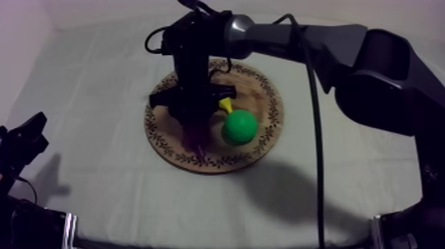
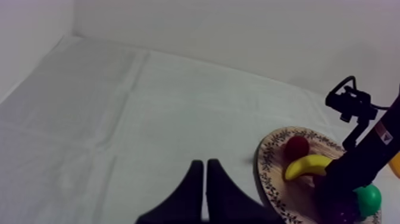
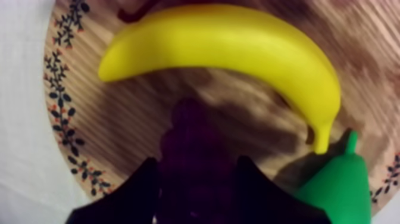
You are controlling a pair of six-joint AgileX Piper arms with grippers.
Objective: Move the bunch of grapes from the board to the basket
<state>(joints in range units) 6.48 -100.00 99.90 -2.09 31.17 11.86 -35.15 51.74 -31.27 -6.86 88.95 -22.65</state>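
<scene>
The round wooden board (image 1: 263,99) lies mid-table. My right gripper (image 1: 196,130) points down over its near left part, closing on the dark purple bunch of grapes (image 1: 197,140). In the right wrist view the black fingers (image 3: 256,190) are on both sides of the grapes (image 3: 193,149) just above the board (image 3: 77,107). I cannot tell whether the bunch still touches the wood. My left gripper (image 1: 25,140) rests low at the table's left, and in the left wrist view its fingers (image 2: 205,162) lie together as a narrow wedge holding nothing.
A yellow banana (image 3: 238,47) lies on the board just beyond the grapes. A green pear (image 1: 239,127) stands right beside the gripper. A small red fruit (image 2: 296,147) sits at the board's far side. Bare cloth surrounds the board.
</scene>
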